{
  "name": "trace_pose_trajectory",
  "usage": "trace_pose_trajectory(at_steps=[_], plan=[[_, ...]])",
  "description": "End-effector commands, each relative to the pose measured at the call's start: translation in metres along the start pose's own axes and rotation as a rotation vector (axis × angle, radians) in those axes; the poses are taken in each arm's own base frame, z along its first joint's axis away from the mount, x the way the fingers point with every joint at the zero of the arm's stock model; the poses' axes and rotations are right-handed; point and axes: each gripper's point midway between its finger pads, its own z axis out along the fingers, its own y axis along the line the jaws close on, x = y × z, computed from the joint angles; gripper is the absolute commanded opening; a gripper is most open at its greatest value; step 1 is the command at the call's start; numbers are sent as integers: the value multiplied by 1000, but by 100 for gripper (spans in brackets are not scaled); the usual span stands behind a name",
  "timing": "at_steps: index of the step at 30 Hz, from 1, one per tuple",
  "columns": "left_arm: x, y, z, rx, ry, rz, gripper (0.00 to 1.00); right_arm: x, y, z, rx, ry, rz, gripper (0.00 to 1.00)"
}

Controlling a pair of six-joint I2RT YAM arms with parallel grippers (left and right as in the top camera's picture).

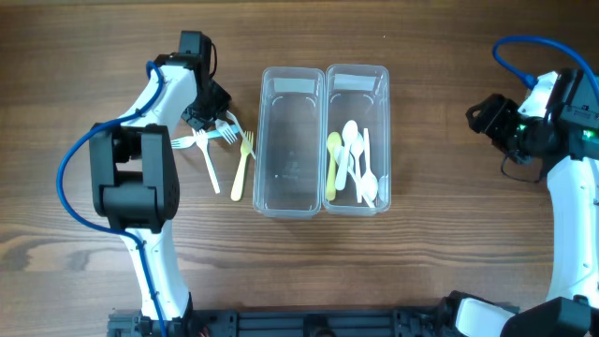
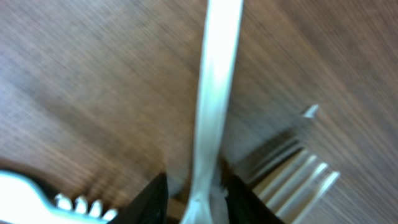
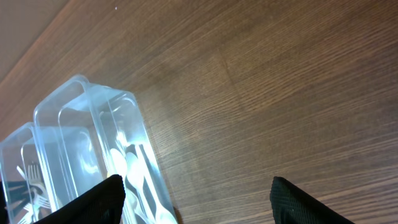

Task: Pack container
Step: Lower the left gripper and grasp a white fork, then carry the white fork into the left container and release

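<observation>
1. A brown wood-grain table [image 1: 440,253] fills the overhead view.
2. Two clear rectangular plastic containers stand touching, side by side, at its middle. The left container [image 1: 290,159] holds nothing. The right container [image 1: 386,131] holds spoons.
3. The right gripper [image 1: 482,117] hangs over bare wood, well apart from the containers. In the right wrist view its fingers [image 3: 106,199] are spread wide.
4. The left gripper [image 1: 201,120] is down among the forks left of the containers. In the left wrist view its dark fingers [image 2: 155,199] sit close on either side of a white plastic fork [image 2: 214,93]. Whether they pinch it I cannot tell.
5. That white fork [image 1: 210,161] lies on the table.
6. A yellow plastic fork [image 1: 241,168] lies just beside the left container.
7. Pale translucent plastic forks [image 1: 225,131] lie near the gripper.
8. The spoons are several white plastic spoons [image 1: 360,164] and one yellow-green plastic spoon [image 1: 332,164].
</observation>
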Motion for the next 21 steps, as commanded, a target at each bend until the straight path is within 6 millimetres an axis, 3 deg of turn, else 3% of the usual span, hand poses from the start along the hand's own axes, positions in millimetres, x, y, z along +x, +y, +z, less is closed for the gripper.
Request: trace_pose_trajectory(at_steps=[1, 6, 9, 11, 14, 16, 18, 19, 21], plan=[[11, 5, 23, -45, 44, 18, 22, 6, 1, 5, -16, 28, 10, 75], [9, 5, 14, -43, 52, 16, 4, 7, 1, 5, -15, 31, 12, 75], [-6, -9, -29, -11, 21, 100, 4, 7, 1, 5, -18, 32, 12, 74], [-19, -22, -79, 29, -23, 118, 4, 7, 1, 5, -18, 32, 12, 74], [-17, -31, -134, 71, -63, 136, 4, 7, 1, 5, -18, 32, 12, 74], [5, -36, -164, 91, -62, 197, 4, 7, 1, 5, -18, 32, 12, 74], [42, -54, -181, 116, -42, 377, 4, 6, 2, 5, -19, 28, 11, 75], [74, -73, -183, 125, -37, 602, 4, 6, 2, 5, -20, 28, 11, 75], [100, -86, -179, 87, -60, 797, 4, 6, 2, 5, -19, 28, 10, 75]])
